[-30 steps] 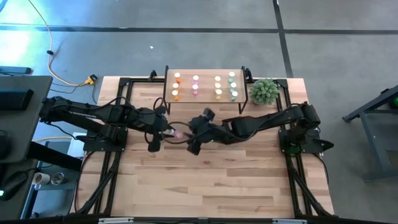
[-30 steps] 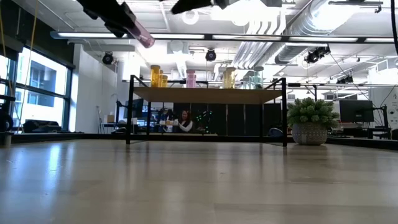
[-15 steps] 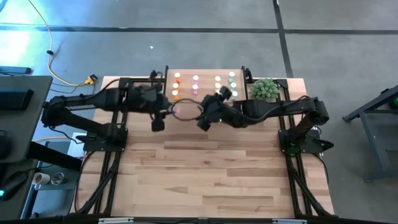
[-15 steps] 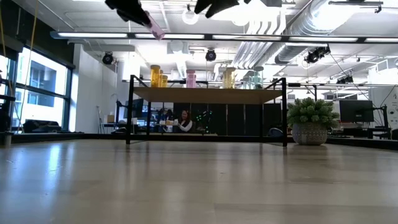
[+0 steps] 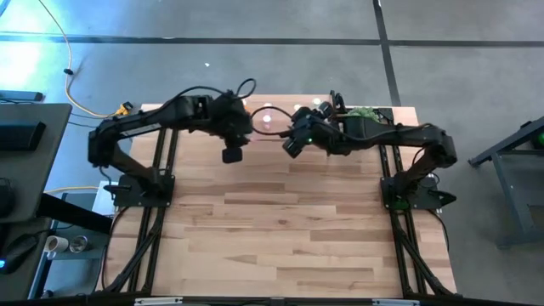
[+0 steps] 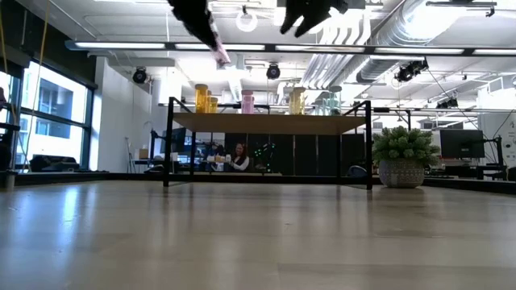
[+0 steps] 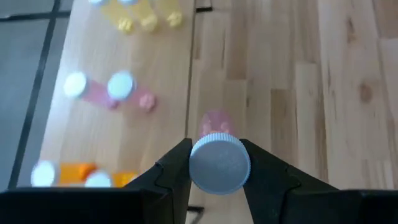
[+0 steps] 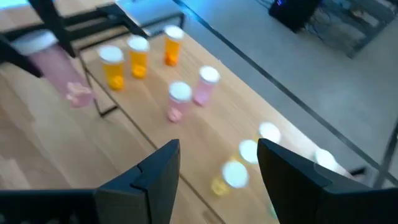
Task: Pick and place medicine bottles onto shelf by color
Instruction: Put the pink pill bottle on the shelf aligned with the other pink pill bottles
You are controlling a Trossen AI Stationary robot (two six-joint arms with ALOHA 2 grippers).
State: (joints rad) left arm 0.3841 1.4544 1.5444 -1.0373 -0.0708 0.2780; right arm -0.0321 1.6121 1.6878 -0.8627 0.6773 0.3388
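Left wrist view: pink bottle (image 7: 218, 160) clamped in the left gripper (image 7: 214, 171) above the shelf (image 7: 124, 134).
White cap faces the camera; orange, pink and yellow bottles stand on the shelf. Right gripper (image 8: 217, 168) hovers nearby, fingers spread, empty.

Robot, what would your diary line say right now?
left tool: shut on white-capped pink medicine bottle | position: above light-wood shelf | right tool: open, empty

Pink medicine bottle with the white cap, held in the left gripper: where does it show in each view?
High view: not discernible, hidden under the left gripper.
Low view: the pink white-capped medicine bottle is at the top, left of centre.
Left wrist view: bottom centre, cap towards the camera.
Right wrist view: probably the pink blur at top left.
Shared landmark: the light-wood shelf.
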